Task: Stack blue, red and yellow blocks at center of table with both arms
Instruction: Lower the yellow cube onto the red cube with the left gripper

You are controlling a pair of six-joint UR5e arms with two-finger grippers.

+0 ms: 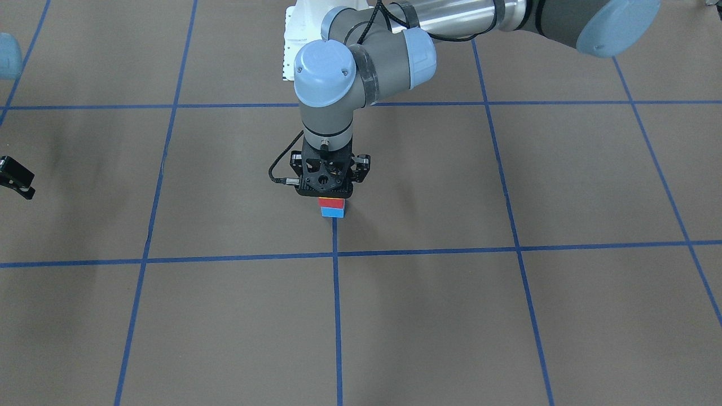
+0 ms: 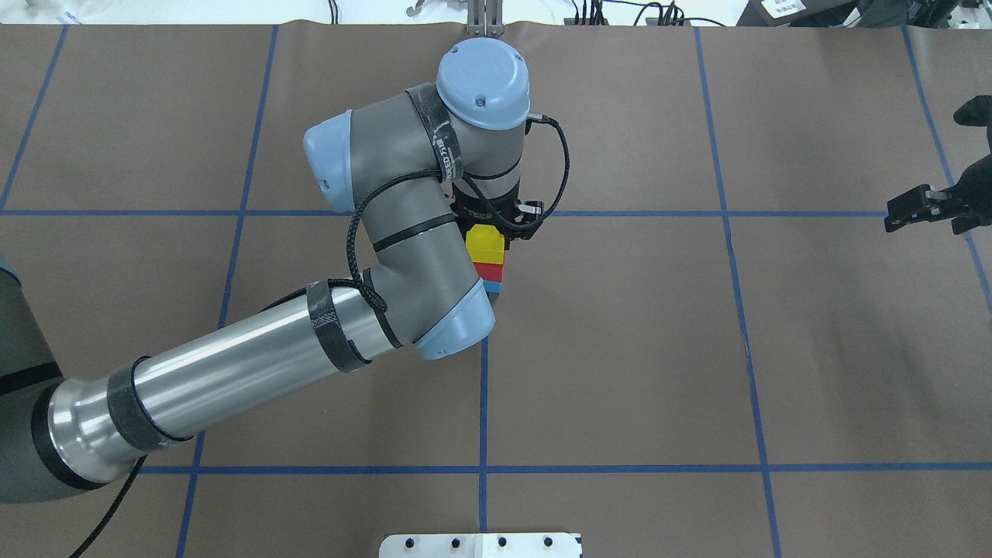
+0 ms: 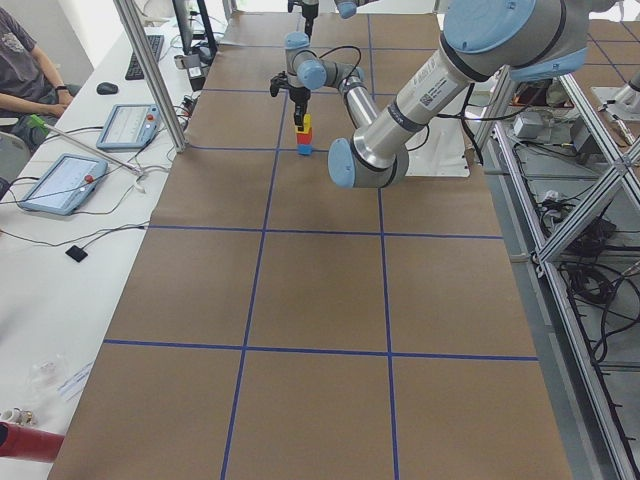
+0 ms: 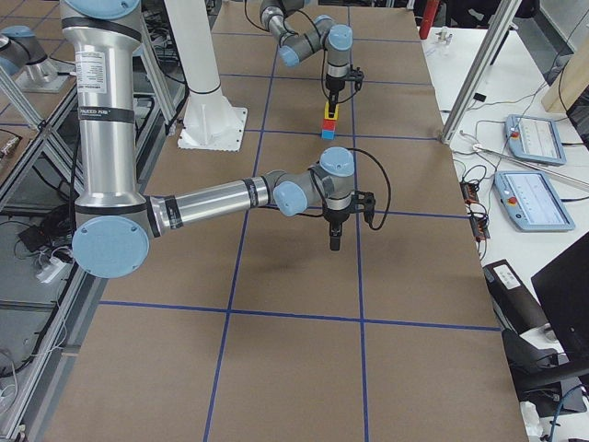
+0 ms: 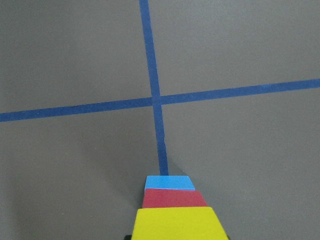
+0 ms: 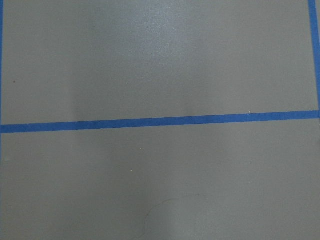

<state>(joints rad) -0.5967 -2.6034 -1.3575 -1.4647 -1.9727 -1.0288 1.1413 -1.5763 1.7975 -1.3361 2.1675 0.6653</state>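
At the centre of the wide matte brown table point(image 2: 620, 349), on a blue tape line point(image 5: 152, 75), stands a stack: small matte light blue cube point(image 1: 332, 212), red cube point(image 1: 331, 202), yellow cube point(image 2: 486, 239) on top. The front view hides the yellow cube under the left gripper point(image 1: 330, 193); the overhead view shows it. The jaws pinch it. The right gripper point(image 4: 334, 241), its fingers wide open, hangs well apart.

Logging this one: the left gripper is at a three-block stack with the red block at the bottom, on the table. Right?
No. The block at the bottom, on the table, is the blue block; the red block sits on it, as the exterior front-facing view shows. The left gripper is at a three-block stack.
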